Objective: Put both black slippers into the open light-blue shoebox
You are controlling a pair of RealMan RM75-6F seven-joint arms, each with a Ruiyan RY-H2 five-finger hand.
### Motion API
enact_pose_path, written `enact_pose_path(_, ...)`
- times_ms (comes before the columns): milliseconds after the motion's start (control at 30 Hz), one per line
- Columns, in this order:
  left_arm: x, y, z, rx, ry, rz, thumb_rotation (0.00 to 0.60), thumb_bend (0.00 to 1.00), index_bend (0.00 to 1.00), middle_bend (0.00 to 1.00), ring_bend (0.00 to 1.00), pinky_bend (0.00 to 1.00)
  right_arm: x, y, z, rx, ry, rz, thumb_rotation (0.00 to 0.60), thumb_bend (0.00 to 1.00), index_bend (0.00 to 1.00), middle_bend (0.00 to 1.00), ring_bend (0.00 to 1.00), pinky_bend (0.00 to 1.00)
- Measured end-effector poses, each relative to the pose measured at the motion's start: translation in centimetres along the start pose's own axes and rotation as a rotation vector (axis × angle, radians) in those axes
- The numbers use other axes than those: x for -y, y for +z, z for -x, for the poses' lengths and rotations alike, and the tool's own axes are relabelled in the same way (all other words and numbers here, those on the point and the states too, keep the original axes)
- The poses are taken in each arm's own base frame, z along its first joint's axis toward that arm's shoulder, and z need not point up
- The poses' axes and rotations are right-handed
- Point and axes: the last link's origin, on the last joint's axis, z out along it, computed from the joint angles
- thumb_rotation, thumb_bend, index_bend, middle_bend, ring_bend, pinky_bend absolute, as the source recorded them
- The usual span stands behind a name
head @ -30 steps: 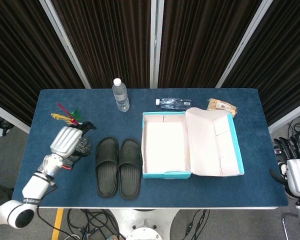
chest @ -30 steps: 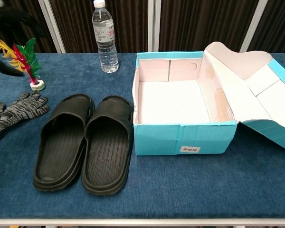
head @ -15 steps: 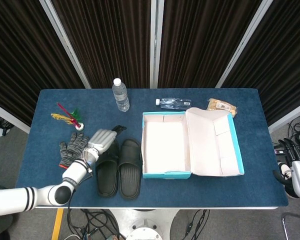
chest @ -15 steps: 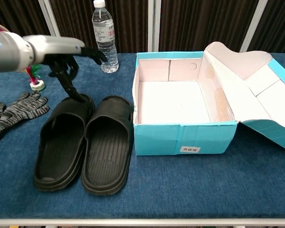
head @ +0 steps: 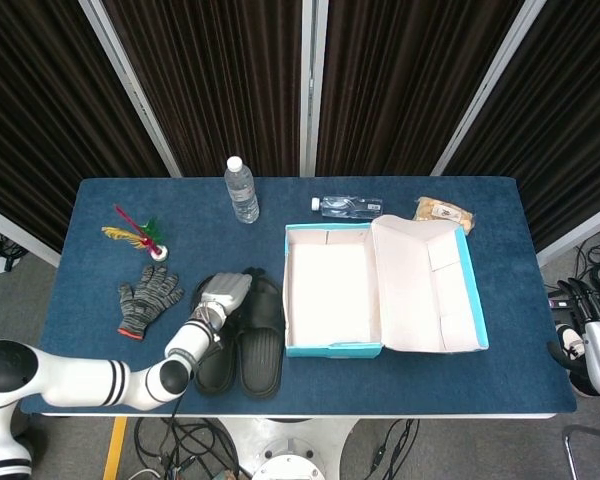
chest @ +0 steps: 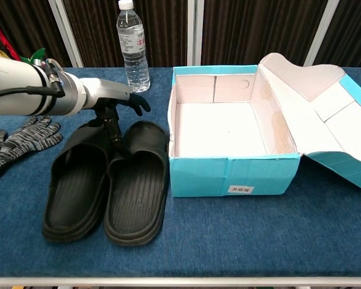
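Note:
Two black slippers lie side by side left of the box, the left slipper [chest: 75, 186] and the right slipper [chest: 138, 189], soles down, toes away from me. The open light-blue shoebox [chest: 228, 171] stands empty with its lid [chest: 325, 102] folded out to the right. My left hand [chest: 111, 99] hovers over the slippers' toe ends; its dark fingers [chest: 112, 129] reach down between the two straps and hold nothing. In the head view that left hand [head: 225, 293] covers the slippers' [head: 262, 350] far ends. My right hand [head: 592, 345] hangs off the table's right edge, fingers apart and holding nothing.
An upright water bottle [head: 242, 190] stands at the back, with a second bottle [head: 348, 206] lying behind the box and a snack packet [head: 444, 211] beside it. Grey knit gloves [chest: 18, 141] lie left of the slippers. A feather shuttlecock [head: 135, 232] is at the far left.
My left hand has swung right from over the gloves to the slippers' toe ends and lowered its fingers between them. The slippers and box have not moved.

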Motion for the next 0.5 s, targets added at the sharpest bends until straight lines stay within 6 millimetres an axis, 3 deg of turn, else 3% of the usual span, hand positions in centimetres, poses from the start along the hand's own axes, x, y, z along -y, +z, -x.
enact_pose_path(233,-0.4,1.1,0.1,0.029,-0.001,-0.036,0.6,0.0,0.09,0.11,0.74,0.83,-0.2,0.0,0.0,0.002,0.001,0.007,0.6,0.07,0.12,0.12,0.05,0.13)
enact_pose_path(300,-0.4,1.6,0.1,0.036,-0.002,-0.051,0.6,0.0,0.15,0.19,0.77,0.84,-0.2,0.0,0.0,0.002,0.002,0.009,0.6,0.07,0.12,0.12,0.05,0.13)
enact_pose_path(367,-0.4,2.0,0.1,0.032,-0.009,-0.064,0.6,0.0,0.3,0.33,0.83,0.85,-0.4,-0.1,0.0,0.002,0.003,0.013,0.6,0.07,0.12,0.12,0.05,0.13)
enact_pose_path(500,-0.3,2.2,0.0,-0.004,-0.035,-0.082,0.6,0.0,0.48,0.53,0.89,0.9,-0.5,-0.1,0.0,0.0,0.004,0.016,0.6,0.07,0.12,0.12,0.05,0.13)
